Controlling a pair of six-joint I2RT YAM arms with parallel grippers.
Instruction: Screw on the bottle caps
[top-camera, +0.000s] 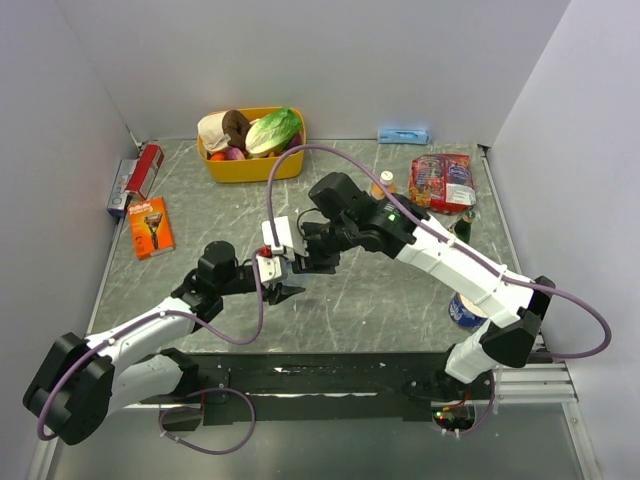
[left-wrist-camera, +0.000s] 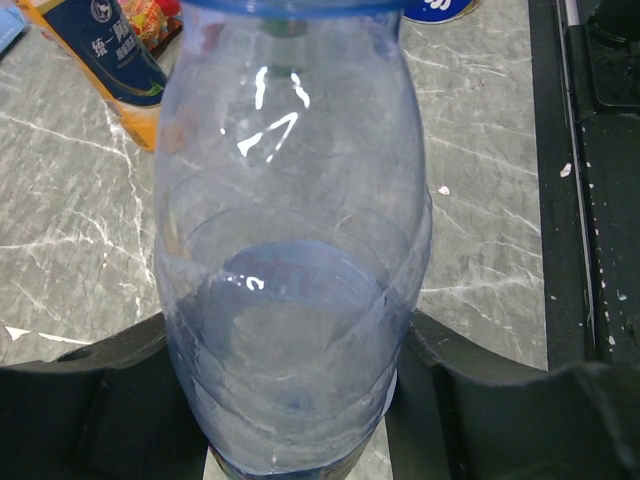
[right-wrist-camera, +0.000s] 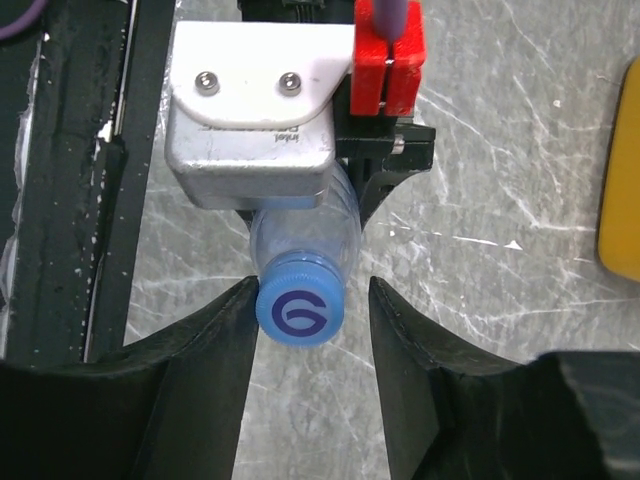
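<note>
The clear water bottle (left-wrist-camera: 290, 250) fills the left wrist view. My left gripper (left-wrist-camera: 290, 400) is shut on its lower body, one black finger (left-wrist-camera: 100, 380) on each side. In the right wrist view the blue cap (right-wrist-camera: 300, 308) sits on the bottle's neck (right-wrist-camera: 305, 230). My right gripper (right-wrist-camera: 312, 290) is open around the cap: its left finger touches the rim, its right finger (right-wrist-camera: 400, 330) stands apart. In the top view both grippers, left (top-camera: 285, 287) and right (top-camera: 305, 260), meet mid-table. The orange-liquid bottle (top-camera: 384, 185) stands behind, also in the left wrist view (left-wrist-camera: 110, 70). I cannot make out the white cap.
A yellow basket (top-camera: 222, 170) of food is at the back. An orange razor pack (top-camera: 151, 226) and a red-and-blue box (top-camera: 135, 178) lie left. A snack bag (top-camera: 443, 180), a dark green bottle (top-camera: 462, 225) and a blue-and-white can (top-camera: 465, 312) are right.
</note>
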